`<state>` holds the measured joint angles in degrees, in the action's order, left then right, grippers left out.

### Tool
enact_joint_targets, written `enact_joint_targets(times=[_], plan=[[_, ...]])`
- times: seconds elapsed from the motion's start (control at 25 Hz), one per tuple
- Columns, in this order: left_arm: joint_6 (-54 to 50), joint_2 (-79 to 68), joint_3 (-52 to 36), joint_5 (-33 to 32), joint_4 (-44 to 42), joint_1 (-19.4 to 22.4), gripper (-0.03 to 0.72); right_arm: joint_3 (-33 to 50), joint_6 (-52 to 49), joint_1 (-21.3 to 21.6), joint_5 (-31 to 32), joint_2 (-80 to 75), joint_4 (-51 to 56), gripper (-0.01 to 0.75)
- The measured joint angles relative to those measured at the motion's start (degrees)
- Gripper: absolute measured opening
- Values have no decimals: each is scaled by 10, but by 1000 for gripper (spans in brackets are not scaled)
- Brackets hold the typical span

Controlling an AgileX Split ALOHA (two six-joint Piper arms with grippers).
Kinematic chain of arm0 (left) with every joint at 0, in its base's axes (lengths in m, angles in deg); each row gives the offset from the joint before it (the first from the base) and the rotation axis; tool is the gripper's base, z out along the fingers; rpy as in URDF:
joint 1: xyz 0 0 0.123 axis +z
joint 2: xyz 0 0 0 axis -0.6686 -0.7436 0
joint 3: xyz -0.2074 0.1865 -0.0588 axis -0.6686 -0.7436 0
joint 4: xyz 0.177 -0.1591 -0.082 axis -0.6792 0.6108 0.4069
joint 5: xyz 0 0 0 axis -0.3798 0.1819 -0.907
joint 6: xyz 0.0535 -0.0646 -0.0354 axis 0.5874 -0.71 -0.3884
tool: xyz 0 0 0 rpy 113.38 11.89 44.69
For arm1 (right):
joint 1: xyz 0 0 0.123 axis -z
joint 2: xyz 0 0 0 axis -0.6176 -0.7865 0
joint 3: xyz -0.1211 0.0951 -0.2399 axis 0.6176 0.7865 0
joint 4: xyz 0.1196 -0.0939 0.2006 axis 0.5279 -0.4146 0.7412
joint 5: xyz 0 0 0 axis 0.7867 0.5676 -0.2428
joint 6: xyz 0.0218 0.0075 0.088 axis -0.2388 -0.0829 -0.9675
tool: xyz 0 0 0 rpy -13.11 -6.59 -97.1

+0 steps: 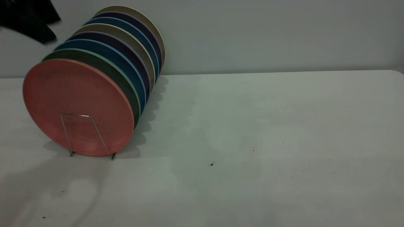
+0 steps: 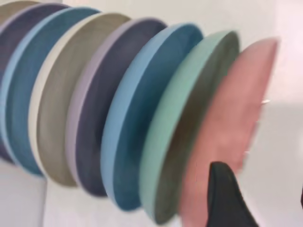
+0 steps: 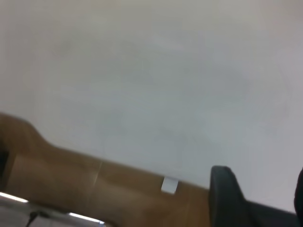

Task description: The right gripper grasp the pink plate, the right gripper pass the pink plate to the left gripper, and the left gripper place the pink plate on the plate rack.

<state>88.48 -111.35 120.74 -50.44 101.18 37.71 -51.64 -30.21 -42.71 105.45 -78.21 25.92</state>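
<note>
Left end effector (image 2: 258,198) open | pink plate (image 1: 77,105) upright in plate rack (image 1: 85,134)

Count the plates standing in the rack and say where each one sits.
8, all upright in the plate rack, front to back: pink plate, green, blue, dark purple, beige, blue, purple, tan. More could hide behind.

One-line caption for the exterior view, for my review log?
Pink plate stands upright at the front of the plate rack, ahead of seven other plates; left gripper above, left of the row.
</note>
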Motion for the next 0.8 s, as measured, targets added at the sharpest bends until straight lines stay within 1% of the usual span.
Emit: enact_joint_targets(times=[0.16, 0.32, 0.52, 0.64, 0.72, 0.8], plan=[[-130, 95, 0, -76, -2, 0, 418, 15, -3, 0, -39, 0, 12, 363], [-286, 194, 0, -147, -5, 0, 418, 20, -14, 0, -42, 0, 7, 363], [-464, 283, -4, -242, -45, 0, 419, 20, -25, -2, -43, 1, 1, 363], [-550, 323, -33, -243, -75, 0, 419, 21, -34, -26, -46, 21, -5, 363], [-587, 352, -73, -243, -98, 0, 419, 22, -36, -38, -46, 54, -7, 363], [-621, 385, -117, -243, -119, 0, 419, 23, -38, -41, -46, 90, -9, 363]])
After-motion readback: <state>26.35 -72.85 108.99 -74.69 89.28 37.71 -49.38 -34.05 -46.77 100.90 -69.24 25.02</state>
